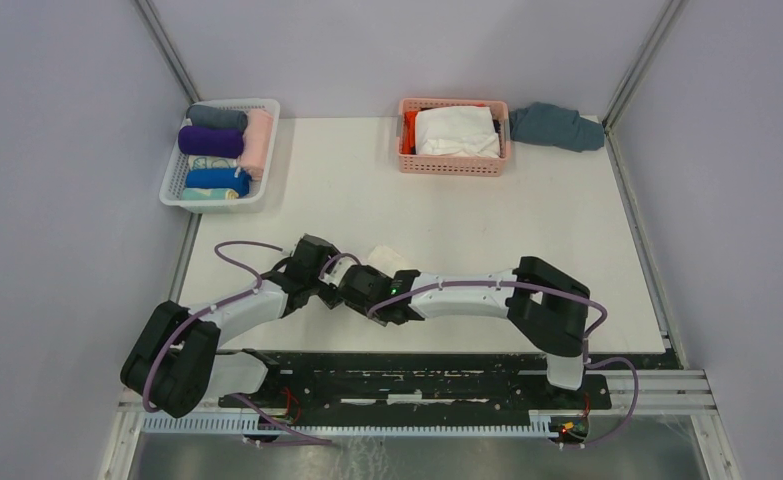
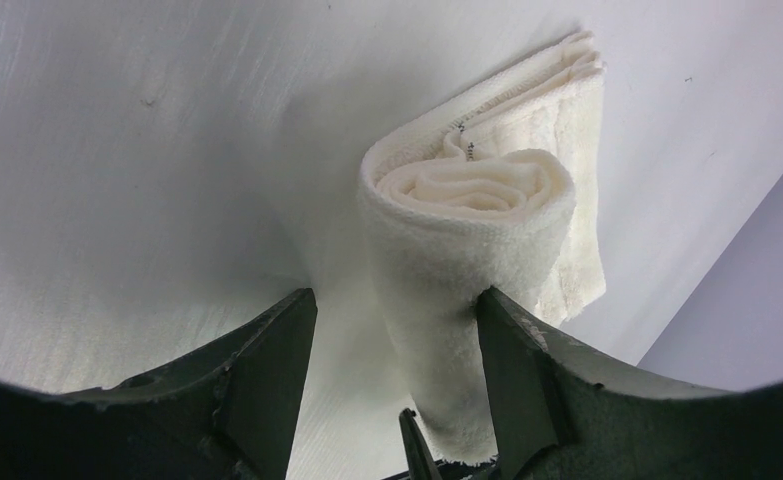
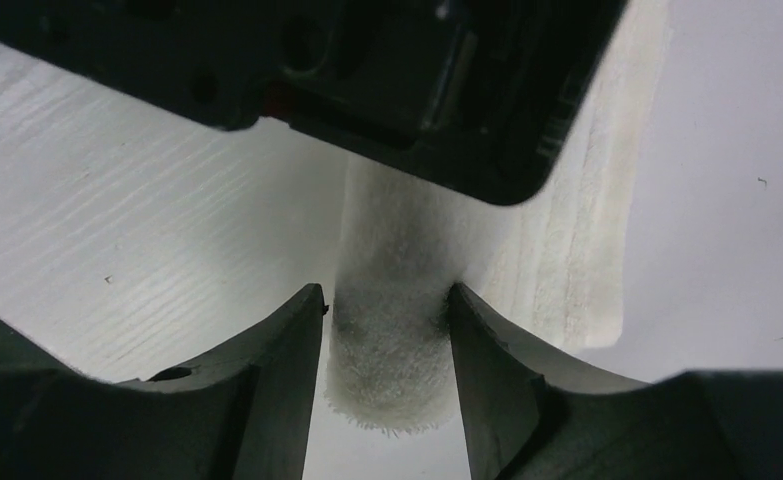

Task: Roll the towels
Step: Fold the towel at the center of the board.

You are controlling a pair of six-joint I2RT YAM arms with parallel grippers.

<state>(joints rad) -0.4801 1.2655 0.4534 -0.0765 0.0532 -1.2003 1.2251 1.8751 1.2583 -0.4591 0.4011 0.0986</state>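
Two grippers meet on one roll, so mind how it lies between them. On the left, your left gripper (image 2: 397,297) straddles the cream towel (image 2: 467,250) with its fingers apart. The right-hand finger (image 2: 527,370) rests against the roll's flank, while a strip of bare table (image 2: 117,150) shows between the roll and the left-hand finger (image 2: 267,370). The roll's long axis runs straight out from between those fingers, and its spiral end shows past the tips. The unrolled tail (image 2: 579,170) lies flat beyond and to the right of the right-hand finger. On the right, your right gripper (image 3: 385,297) sits at the same roll from its other end and is still part open around it, one finger beside each flank, with the axis likewise in line with the fingers. Neither arm is nearer; both are at the roll. I judge the next turn must go sideways across that axis, toward the tail, so move both wrists together or the roll will skew.
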